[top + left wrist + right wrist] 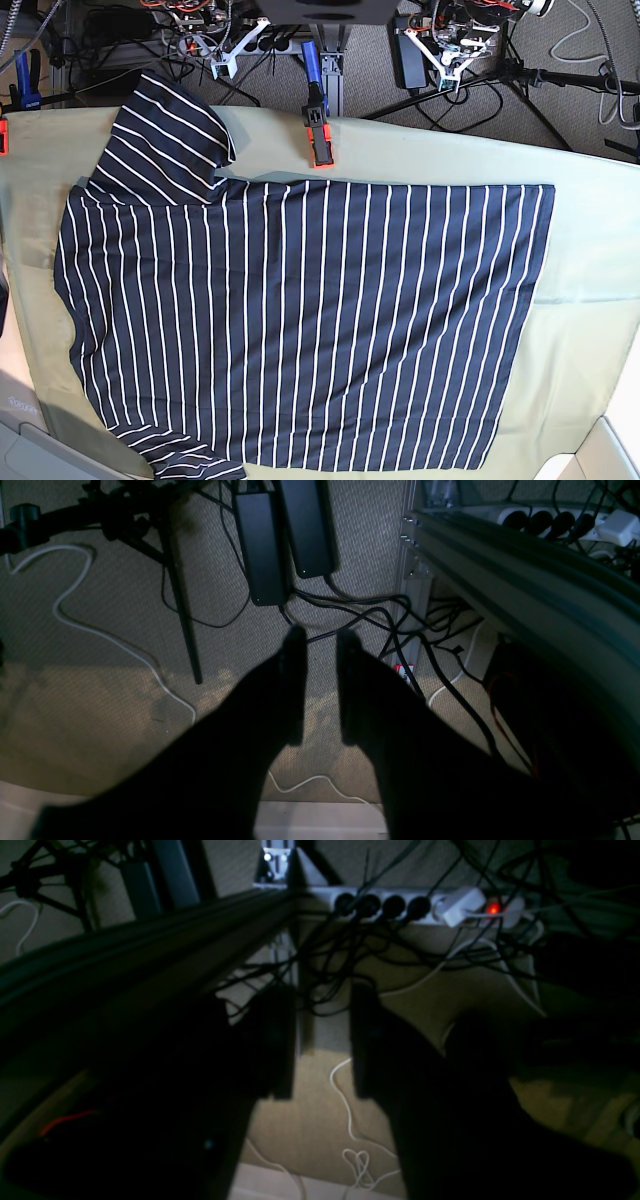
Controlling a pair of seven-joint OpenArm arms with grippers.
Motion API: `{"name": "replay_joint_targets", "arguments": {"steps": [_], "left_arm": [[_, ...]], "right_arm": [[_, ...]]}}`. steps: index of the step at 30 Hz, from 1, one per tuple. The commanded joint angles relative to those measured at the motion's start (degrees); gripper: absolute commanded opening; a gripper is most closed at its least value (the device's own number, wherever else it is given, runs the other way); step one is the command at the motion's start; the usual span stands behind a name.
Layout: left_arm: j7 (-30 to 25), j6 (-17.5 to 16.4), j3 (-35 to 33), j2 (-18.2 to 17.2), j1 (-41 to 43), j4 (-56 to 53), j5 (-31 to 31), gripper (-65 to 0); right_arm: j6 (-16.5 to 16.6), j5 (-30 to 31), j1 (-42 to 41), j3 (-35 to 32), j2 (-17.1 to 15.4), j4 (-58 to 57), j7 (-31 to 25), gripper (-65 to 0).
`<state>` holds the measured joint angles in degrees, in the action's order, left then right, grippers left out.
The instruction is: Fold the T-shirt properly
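Across the counter, on its pale green cloth, the T-shirt lies spread flat, stripes running across the width. One sleeve is turned up at the far left corner; the other sleeve shows at the near left edge, partly cut off by the frame. Hem toward the right. An orange-handled clamp pins the cloth at the far edge, just beyond the shirt.

Both arms parked behind the far edge, well clear of the fabric. Left claw: jaws partly apart, a clear gap between them, nothing held; beyond it only carpet, cables and two power bricks. Right claw: likewise partly open and empty, looking down past the frame rail at a power strip and floor. In the base view their tips sit at upper left and upper right.

Judgement: no fold made yet; shirt laid out, task at its start. Next move calls for bringing both claws forward over the counter to take an edge, likely the far sleeve and far hem corner, pinching only the top layer without catching the green cloth. Risk: the upturned far sleeve may bunch.
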<state>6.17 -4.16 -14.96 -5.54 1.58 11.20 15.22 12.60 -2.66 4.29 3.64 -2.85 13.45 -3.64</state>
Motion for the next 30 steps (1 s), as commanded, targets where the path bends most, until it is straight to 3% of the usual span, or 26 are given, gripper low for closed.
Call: {"name": "replay_joint_targets", "arguments": {"steps": [1, 5, 14, 18, 22, 26, 30], "left_arm": [[0.3, -1.2, 0.1, -0.2, -0.1, 0.2, -0.1, -51.0], [1.8, -1.3, 0.1, -0.2, 0.4, 0.2, -0.3, -51.0], [0.4, -1.7, 0.1, -1.4, 5.5, 2.1, -6.8, -51.0], [-0.4, -4.8, 0.1, -4.2, 10.8, 8.7, -6.5, -51.0], [-0.4, -9.0, 0.1, -8.3, 17.2, 18.4, -1.9, -51.0], [-0.4, -14.8, 3.1, -11.8, 23.7, 28.6, 0.9, -51.0], [0.0, -21.5, 10.3, -13.4, 30.0, 38.7, 3.9, -51.0]], "right_arm": [[-2.2, -0.2, 0.2, 0.1, -0.3, 0.3, -0.5, -45.9], [-2.2, -0.6, 0.2, 0.1, -0.3, 0.3, -0.5, -45.9], [-2.1, -9.2, 4.6, 0.1, -0.3, 3.2, -0.5, -45.9], [-1.8, -9.6, 10.9, 0.1, -1.0, 8.5, -0.5, -45.9], [0.7, -9.2, 18.9, 0.1, -3.3, 17.1, -0.4, -45.9], [1.3, -2.4, 28.5, 0.1, -6.6, 29.0, -0.2, -45.9], [1.1, 1.8, 38.2, 0.1, -9.8, 43.7, 4.6, -45.9]]}}
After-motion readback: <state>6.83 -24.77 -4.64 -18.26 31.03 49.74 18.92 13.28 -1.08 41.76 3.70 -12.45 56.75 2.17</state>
